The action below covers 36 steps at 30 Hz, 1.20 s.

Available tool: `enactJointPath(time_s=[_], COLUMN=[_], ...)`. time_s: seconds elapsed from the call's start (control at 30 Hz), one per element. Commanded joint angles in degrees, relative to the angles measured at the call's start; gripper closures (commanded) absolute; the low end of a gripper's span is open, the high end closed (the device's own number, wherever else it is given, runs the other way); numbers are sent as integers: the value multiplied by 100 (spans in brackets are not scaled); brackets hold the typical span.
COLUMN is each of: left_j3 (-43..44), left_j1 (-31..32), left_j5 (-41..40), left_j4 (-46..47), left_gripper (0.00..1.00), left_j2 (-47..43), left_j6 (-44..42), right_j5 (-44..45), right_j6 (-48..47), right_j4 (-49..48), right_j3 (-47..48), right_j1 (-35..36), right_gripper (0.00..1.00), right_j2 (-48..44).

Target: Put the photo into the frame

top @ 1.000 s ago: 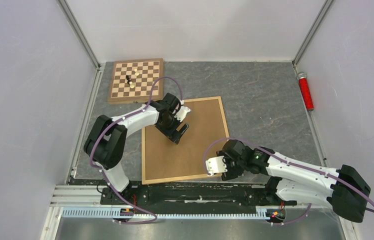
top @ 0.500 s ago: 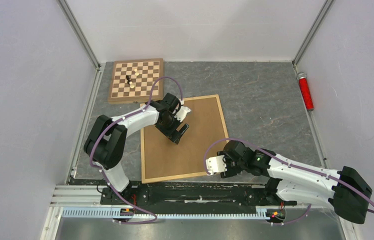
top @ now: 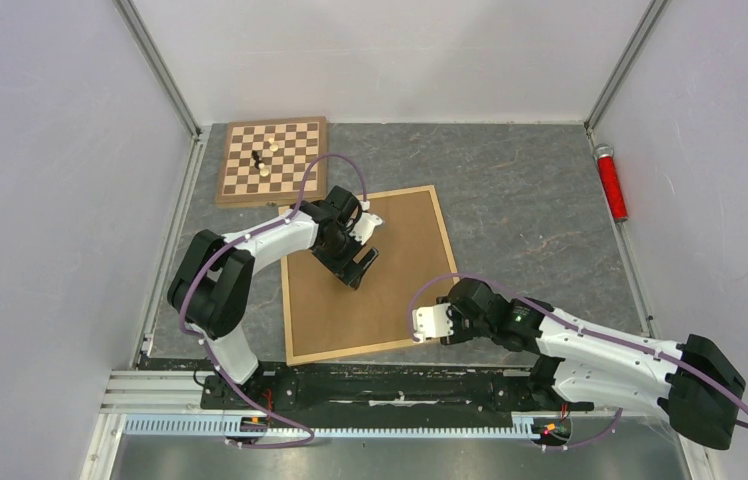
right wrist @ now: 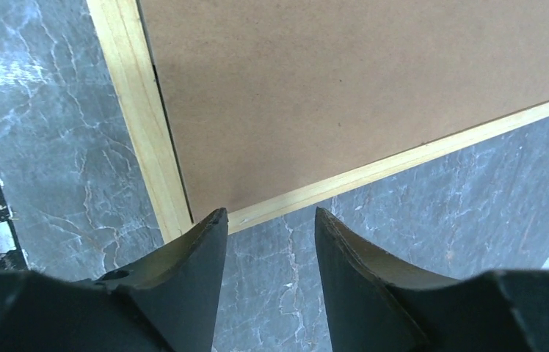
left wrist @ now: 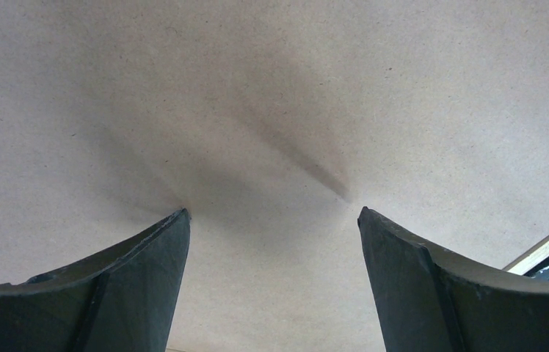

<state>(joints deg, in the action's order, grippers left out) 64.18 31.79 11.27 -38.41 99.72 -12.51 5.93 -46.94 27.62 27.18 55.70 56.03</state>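
Reading the left gripper (left wrist: pixel 271 213) first: jaws stand wide apart, nothing between them, both dark fingers (left wrist: pixel 132 279) tip-down on or just above the brown backing board (left wrist: pixel 257 88); contact cannot be confirmed from the left wrist view, though the finger shadows meet the tips closely. Top view places this gripper over the far-left part of the board, arm reaching in from the left. Right gripper (right wrist: pixel 270 213): jaws partly apart, a narrower gap than the left, nothing clamped between the fingers (right wrist: pixel 183 279). Its tips sit at the near-right corner of the frame (right wrist: pixel 143 110), left tip just at the corner joint, the light wood rail crossing right ahead of the gap; whether a tip touches the wood cannot be told. Frame lies flat on the grey marbled table (top: pixel 530 200), in front of the arm bases and between the two arms, turned slightly off square, brown board filling its opening with a thin dark seam along the inside of one rail. Far-left corner of the frame is near the chessboard (top: pixel 285 160), the left arm hiding whether they touch; a few chess pieces (top: pixel 262 160) stand on the chessboard. Red cylinder (top: pixel 610 183) lies at the far right edge of the table, well apart from the frame
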Motion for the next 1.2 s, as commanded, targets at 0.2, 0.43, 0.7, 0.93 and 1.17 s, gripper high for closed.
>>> enactJointPath(time_s=[0.2,0.43,0.7,0.93,1.17], left_j3=[217,341,795,1775,2575], left_j1=[-24,-412,-1386,-1694,-1736], left_j5=[352,-149,-717,-533,-315], left_j4=[100,490,472,452,361], left_gripper=[9,9,9,10,12], left_j2=[-213,-521,-432,313,1237], left_j6=[-232,257,601,584,677], right_j5=[356,853,817,-178,-876], right_j6=[171,753,1301,1811,1927], right_j4=[-348,-1000,-1656,-2268,-2714], right_j3=[279,482,953,1521,1908], right_j1=[-20,-349,-742,-1400,-1591], right_gripper=[47,36,35,42,49], right_j2=[-106,101,887,1999,3009])
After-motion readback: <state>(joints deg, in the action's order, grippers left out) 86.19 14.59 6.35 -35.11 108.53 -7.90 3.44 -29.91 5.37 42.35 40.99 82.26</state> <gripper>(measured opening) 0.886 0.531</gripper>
